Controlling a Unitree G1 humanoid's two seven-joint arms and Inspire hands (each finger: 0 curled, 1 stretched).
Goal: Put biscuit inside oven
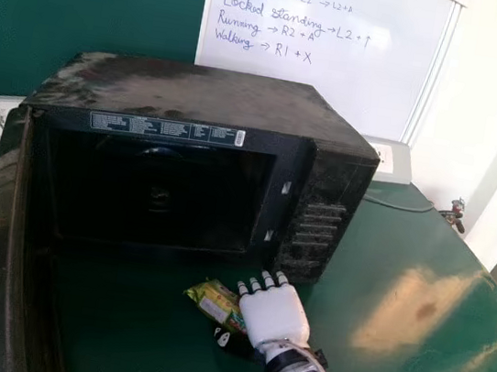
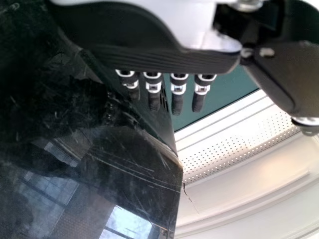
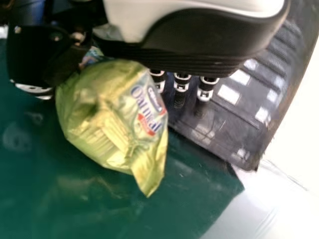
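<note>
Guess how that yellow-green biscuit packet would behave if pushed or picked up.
The packet would probably crumple at its loose, creased corner but feel firmer where ridges show through. Its shiny wrapper might slip a little. Its uneven, puckered shape makes rolling unlikely.

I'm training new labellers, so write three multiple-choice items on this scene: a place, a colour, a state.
1. Where is the biscuit packet?
A) inside the oven
B) on top of it
C) in front of it, by the right hand

2. The packet is mostly:
A) yellow-green
B) red
C) black

3. The oven door is:
A) shut
B) open

Answers:
1 C: the head view shows it there.
2 A: the right wrist view shows that colour.
3 B: the head view looks into the oven.
</note>
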